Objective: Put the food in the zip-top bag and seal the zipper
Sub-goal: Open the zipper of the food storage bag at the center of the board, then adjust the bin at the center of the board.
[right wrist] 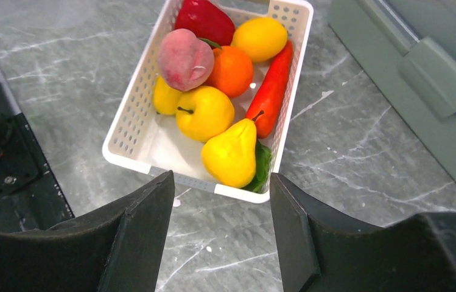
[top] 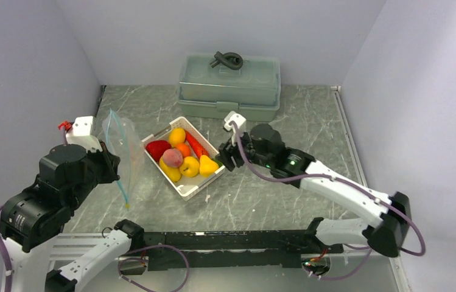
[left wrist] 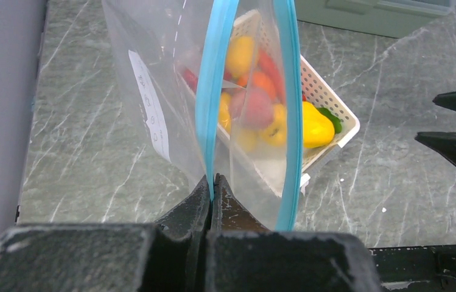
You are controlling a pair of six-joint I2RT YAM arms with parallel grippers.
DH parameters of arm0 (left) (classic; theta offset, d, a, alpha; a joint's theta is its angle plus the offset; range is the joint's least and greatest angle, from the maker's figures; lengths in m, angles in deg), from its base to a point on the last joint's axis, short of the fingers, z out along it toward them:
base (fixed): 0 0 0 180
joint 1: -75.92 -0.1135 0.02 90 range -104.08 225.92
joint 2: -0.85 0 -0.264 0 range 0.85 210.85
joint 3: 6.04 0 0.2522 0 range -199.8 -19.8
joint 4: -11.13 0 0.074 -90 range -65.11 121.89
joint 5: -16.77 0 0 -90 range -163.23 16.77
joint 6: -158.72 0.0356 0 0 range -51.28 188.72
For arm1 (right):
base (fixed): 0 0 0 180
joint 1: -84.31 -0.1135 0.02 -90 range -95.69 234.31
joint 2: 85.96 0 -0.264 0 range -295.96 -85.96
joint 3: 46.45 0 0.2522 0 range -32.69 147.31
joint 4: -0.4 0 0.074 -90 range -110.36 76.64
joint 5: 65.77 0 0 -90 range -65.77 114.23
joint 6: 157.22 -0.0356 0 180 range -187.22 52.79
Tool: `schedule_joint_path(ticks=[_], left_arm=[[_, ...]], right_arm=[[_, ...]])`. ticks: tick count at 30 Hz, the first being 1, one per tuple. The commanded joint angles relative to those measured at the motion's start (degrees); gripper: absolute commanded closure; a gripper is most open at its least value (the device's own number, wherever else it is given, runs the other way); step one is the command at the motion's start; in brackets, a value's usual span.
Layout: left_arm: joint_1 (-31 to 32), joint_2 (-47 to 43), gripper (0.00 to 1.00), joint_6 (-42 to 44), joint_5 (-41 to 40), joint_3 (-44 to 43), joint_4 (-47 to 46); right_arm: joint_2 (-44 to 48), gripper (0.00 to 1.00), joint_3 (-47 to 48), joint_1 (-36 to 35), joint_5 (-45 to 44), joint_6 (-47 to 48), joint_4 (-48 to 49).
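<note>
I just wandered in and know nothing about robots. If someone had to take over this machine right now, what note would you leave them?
Left claw: shut on the zip-top bag, pinching its mouth edge at the zipper and holding it upright, with the mouth gaping open.
Right claw: open, holding nothing, poised at the end of the white basket where the yellow pear lies.
Food: every piece lies in the basket, and the bag looks empty.
Done: bag lifted and opened.
Left: move each piece into the bag, then seal the zipper.

White label (left wrist: 150,106) on the zip-top bag (left wrist: 251,115) is unreadable
</note>
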Motion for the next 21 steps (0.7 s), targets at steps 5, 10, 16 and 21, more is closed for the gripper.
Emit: schedule_joint_path(ticks=[5,10,16,21], left_arm=[[-0.3,-2.4,1.00,-1.2,-2.1,4.0,-1.5],[-0.3,-3.3,1.00,-1.5,-1.2,5.0,-1.1],[-0.3,-3.9,1.00,-1.4,-0.1,5.4,-0.6],[-0.3,-4.5,1.00,-1.4,0.4,6.2,-0.6]], right_arm=[[-17.9,0.35,14.4,1.4,-9.4,-5.1,-3.4],[-29.1,0.36,21.6,3.9,-9.5,-9.4,-6.7],[-38.3,0.38,27.4,4.9,-9.2,-11.6,-8.9],[-43.3,0.40,30.8,5.0,-8.0,-11.6,-10.5]])
